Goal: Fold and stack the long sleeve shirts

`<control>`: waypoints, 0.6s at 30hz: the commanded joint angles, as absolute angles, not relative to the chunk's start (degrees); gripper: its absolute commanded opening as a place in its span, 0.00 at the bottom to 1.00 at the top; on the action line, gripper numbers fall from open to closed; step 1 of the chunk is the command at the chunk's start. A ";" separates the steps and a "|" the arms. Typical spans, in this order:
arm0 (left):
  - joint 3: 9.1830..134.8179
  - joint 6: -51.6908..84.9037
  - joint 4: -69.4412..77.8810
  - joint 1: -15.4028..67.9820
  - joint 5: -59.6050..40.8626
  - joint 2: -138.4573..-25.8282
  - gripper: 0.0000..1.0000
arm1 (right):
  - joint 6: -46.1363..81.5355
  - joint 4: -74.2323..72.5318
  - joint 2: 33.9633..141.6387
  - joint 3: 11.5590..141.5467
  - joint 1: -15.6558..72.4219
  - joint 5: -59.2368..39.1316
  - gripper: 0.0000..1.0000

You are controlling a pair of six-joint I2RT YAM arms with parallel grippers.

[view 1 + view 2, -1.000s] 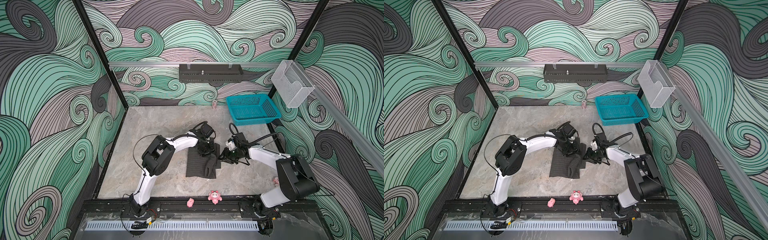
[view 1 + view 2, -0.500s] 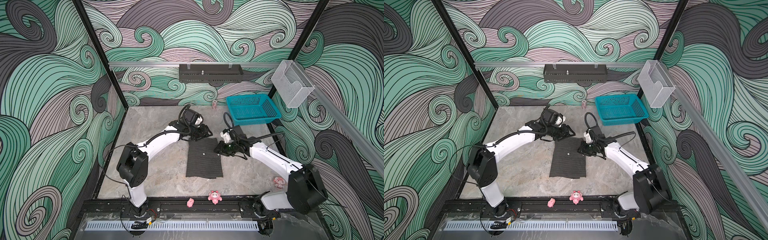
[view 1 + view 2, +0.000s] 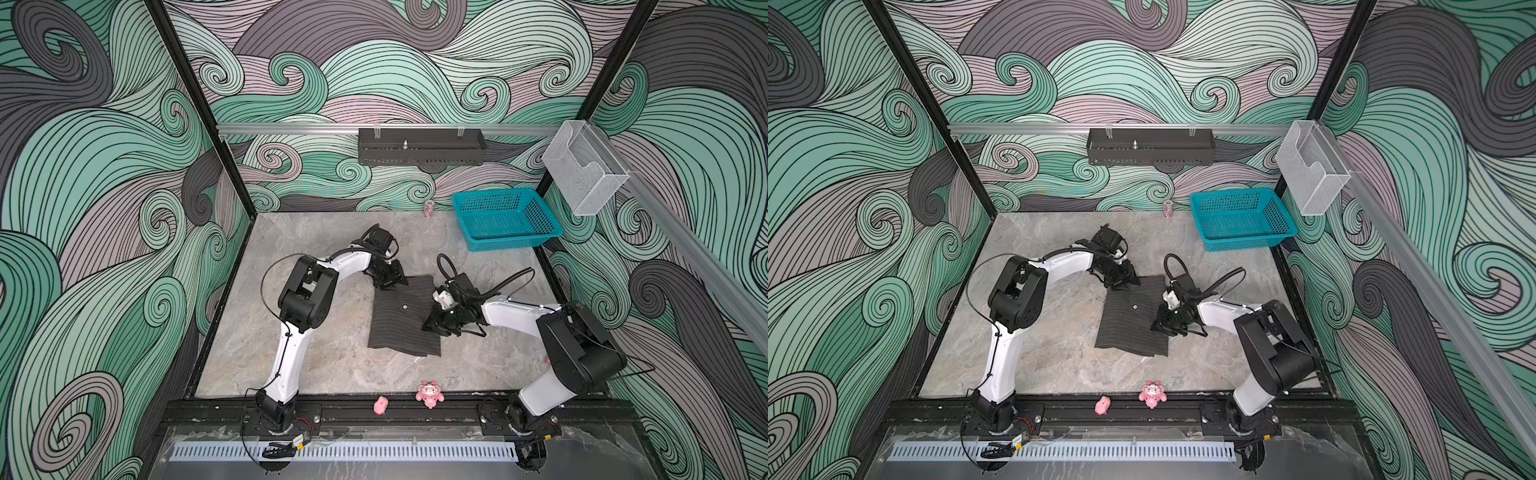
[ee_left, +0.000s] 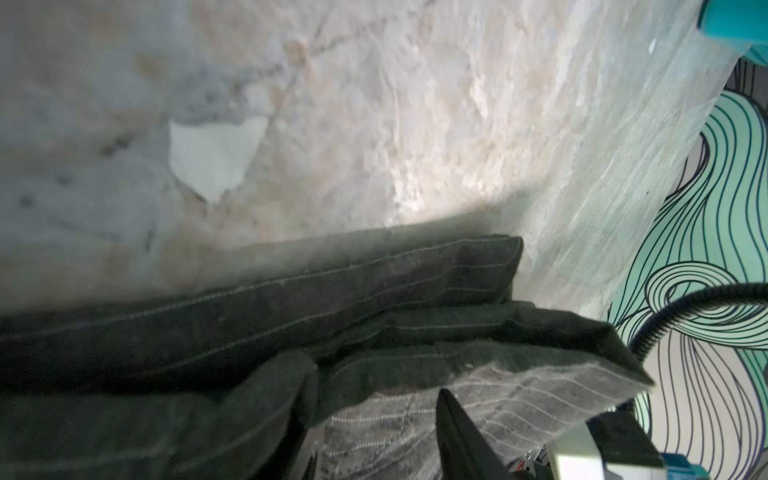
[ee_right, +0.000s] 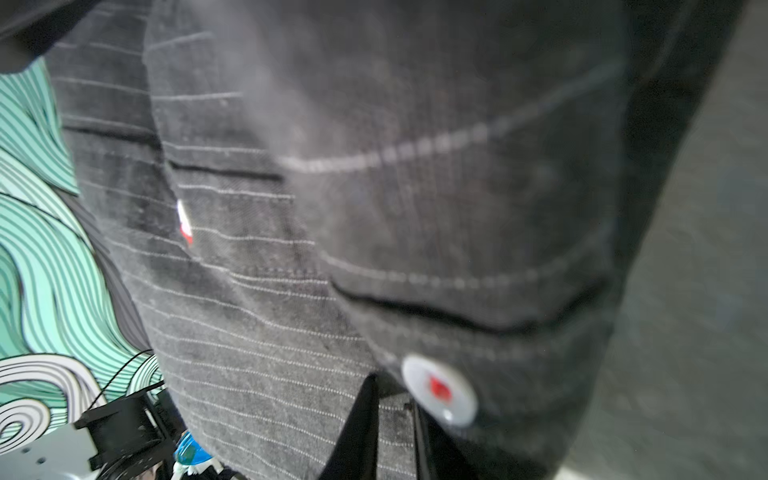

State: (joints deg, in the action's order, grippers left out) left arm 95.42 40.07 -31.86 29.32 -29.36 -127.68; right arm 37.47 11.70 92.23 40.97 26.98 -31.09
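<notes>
Folded long sleeve shirt (image 3: 399, 324) is laid on the desk (image 3: 316, 345). Its right edge is pinched by the right end effector (image 3: 441, 326). The left end effector (image 3: 390, 279) is set at its far corner; grip cannot be told. Teal basket (image 3: 513, 244) is placed well apart.

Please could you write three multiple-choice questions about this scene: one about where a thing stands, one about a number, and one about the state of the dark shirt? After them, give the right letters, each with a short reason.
1. Where on the table does the teal basket stand?
A) far right corner
B) near left corner
C) the middle

2. How many pink toys lie at the table's near edge?
A) one
B) two
C) four

3. How is the dark pinstriped shirt?
A) hanging up
B) folded, lying on the table
C) inside the basket

Answers:
1 A: both top views show it in the far right corner.
2 B: two sit side by side there.
3 B: it lies as a dark rectangle in the middle.
</notes>
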 commanded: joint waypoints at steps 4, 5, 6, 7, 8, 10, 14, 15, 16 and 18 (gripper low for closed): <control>92.15 37.22 -34.05 28.50 -30.27 -118.89 0.58 | 35.78 19.18 87.85 41.66 27.28 -26.62 0.31; 91.04 37.03 -33.83 28.48 -30.36 -116.28 0.59 | 35.69 20.27 86.11 42.44 27.42 -26.67 0.34; 90.17 36.85 -33.76 28.48 -30.32 -113.94 0.59 | 35.85 22.37 84.79 43.06 27.66 -26.66 0.36; 88.91 36.76 -33.54 28.48 -30.19 -111.64 0.60 | 36.14 23.50 83.32 43.64 28.08 -26.79 0.37; 87.41 36.87 -33.07 28.48 -30.15 -109.93 0.60 | 36.74 23.99 82.11 44.15 28.77 -26.91 0.37; 84.83 37.56 -32.13 28.27 -30.70 -108.40 0.60 | 38.61 23.17 81.58 44.77 30.60 -27.86 0.38; 80.42 39.61 -29.35 27.57 -32.54 -110.40 0.53 | 44.10 15.55 85.26 44.20 35.10 -31.27 0.33; 79.09 40.61 -27.45 27.35 -33.50 -111.02 0.52 | 45.13 13.71 86.40 43.91 36.05 -31.72 0.32; 77.74 41.33 -25.60 27.18 -34.05 -111.70 0.50 | 46.05 11.98 88.03 43.56 36.84 -32.34 0.31; 76.96 41.12 -25.15 26.82 -34.19 -113.80 0.48 | 46.97 9.69 90.70 42.49 37.38 -32.78 0.29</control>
State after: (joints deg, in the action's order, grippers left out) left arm 78.98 39.72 -26.81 27.66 -32.47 -109.67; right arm 43.38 13.96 87.83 44.12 36.62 -31.07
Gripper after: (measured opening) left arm 0.489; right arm 0.294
